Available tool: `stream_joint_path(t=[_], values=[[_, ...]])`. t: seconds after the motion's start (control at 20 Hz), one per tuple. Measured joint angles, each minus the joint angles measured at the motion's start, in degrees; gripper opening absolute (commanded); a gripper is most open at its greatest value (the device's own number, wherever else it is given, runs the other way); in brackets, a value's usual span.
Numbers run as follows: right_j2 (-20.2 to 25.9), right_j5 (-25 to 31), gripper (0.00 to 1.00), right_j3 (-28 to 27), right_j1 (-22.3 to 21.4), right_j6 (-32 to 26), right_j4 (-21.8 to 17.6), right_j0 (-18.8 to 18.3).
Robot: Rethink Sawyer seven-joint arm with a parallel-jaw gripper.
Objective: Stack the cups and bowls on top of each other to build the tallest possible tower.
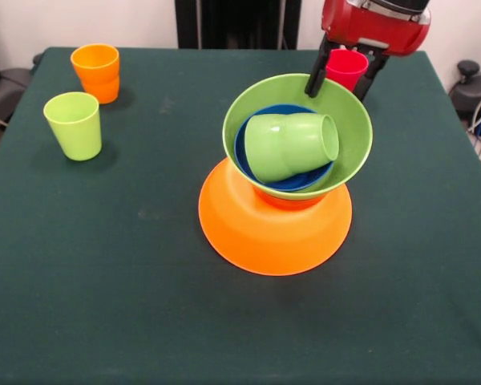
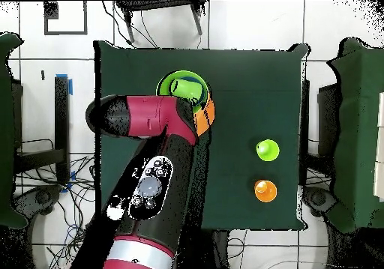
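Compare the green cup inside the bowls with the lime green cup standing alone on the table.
The green cup lies on its side, mouth toward the picture's left; the lime green cup stands upright, mouth up. The green cup rests in the blue bowl nested in the light green bowl, off the table; the lime green cup sits directly on the table. The green cup's shade is duller; the lime one is yellower. Both are smooth plain tumblers of similar size.
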Motion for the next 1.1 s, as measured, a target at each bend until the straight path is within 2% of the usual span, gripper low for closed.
stream_joint_path(t=[0.5, 1.1], values=[[-0.1, 0.2, 1.0, -0.2, -0.7, 0.0, 0.0, 0.0], [-0.2, 4.0, 1.0, -1.0, -2.2, 0.0, 0.0, 0.0]])
